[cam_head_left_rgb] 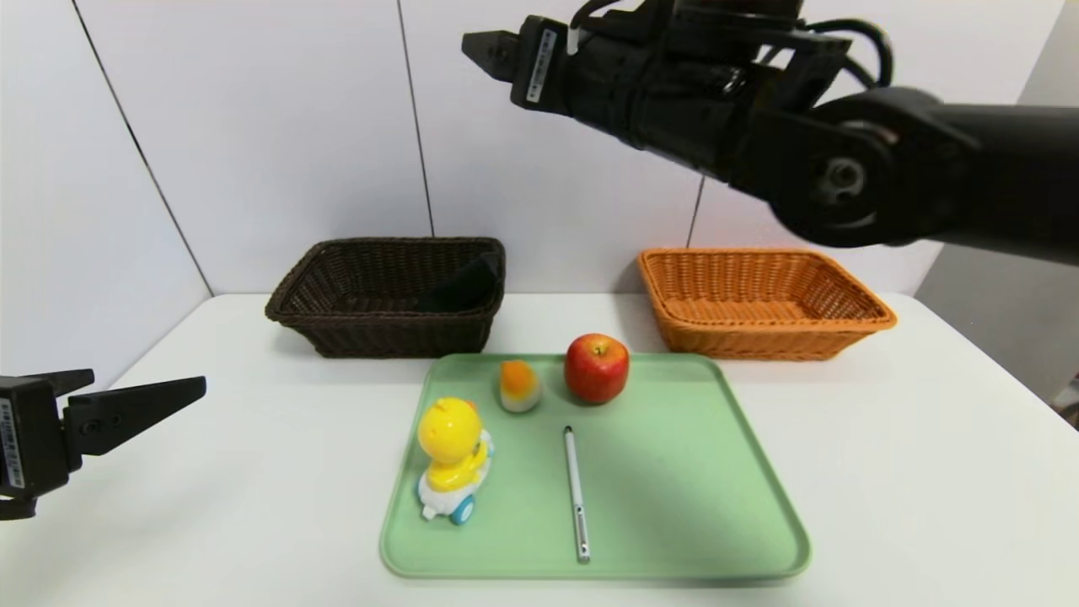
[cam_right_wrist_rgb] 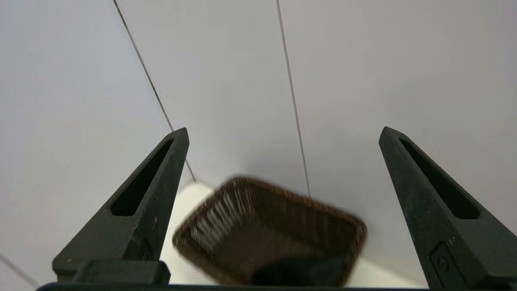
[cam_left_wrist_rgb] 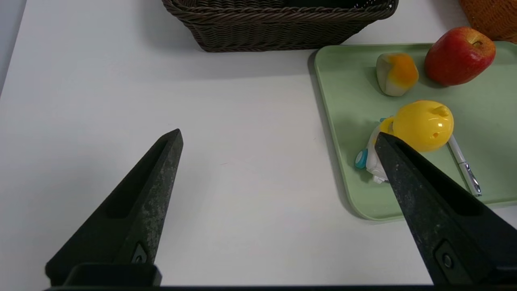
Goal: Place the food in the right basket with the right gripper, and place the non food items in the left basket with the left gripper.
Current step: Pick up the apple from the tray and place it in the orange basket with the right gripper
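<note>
My right gripper had its fingers spread wide with nothing between them, raised high and aimed toward the wall, well above the dark brown basket. My left gripper was also wide open and empty, well above the white table left of the green tray. On that tray, well below my right fingers, stood the red apple and just beside it the white piece with an orange top; the duck toy and the pen lay nearer me. The orange-tan basket sat empty behind the apple. A black pouch lay in the dark basket (only partly visible past the rim).
</note>
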You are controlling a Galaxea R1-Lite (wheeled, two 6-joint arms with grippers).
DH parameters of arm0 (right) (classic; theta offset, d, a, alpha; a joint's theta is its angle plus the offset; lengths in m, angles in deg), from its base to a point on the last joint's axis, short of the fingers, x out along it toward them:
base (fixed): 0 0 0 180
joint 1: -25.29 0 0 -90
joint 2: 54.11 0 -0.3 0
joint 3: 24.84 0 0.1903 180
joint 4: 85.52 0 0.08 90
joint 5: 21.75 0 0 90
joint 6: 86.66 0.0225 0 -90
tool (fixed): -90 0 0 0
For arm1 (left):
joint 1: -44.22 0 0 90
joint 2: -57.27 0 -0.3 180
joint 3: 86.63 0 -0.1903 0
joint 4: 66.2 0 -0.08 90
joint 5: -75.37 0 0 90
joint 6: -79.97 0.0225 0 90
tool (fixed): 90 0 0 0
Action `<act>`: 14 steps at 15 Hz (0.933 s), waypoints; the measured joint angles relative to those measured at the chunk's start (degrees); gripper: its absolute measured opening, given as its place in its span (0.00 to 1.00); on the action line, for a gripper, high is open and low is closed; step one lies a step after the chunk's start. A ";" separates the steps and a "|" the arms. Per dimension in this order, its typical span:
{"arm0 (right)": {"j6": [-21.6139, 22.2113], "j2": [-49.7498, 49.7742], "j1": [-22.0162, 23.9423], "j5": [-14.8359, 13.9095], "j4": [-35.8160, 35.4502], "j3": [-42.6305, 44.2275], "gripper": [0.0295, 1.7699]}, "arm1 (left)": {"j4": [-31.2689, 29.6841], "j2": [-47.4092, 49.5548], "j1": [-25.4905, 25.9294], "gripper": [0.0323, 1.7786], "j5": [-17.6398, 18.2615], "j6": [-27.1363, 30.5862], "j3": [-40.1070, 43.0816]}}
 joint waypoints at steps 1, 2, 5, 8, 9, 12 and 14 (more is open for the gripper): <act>0.41 2.10 0.02 -0.15 7.06 0.00 0.93 | 0.00 0.07 -0.23 0.95 0.00 -0.05 -0.13; 1.21 4.29 0.16 -0.34 15.98 0.18 0.93 | -0.02 0.09 -0.48 0.95 0.00 -0.10 -0.34; 9.05 7.68 1.12 -1.33 40.48 0.54 0.94 | -0.02 0.24 -1.30 0.95 0.00 -0.18 -0.83; 18.63 6.23 3.22 -4.24 59.72 0.68 0.95 | -0.02 1.12 -1.66 0.95 0.02 -0.21 -0.88; 21.36 4.88 3.90 -5.38 63.31 0.68 0.95 | -0.02 1.51 -1.71 0.95 0.00 -0.18 -0.88; 27.72 0.05 5.34 -7.03 66.17 0.74 0.96 | 0.17 3.02 -1.71 0.95 0.00 -0.18 -1.00; 30.37 -2.32 5.07 -7.25 65.68 0.96 0.96 | 2.11 4.27 -1.71 0.95 0.00 -0.21 -0.89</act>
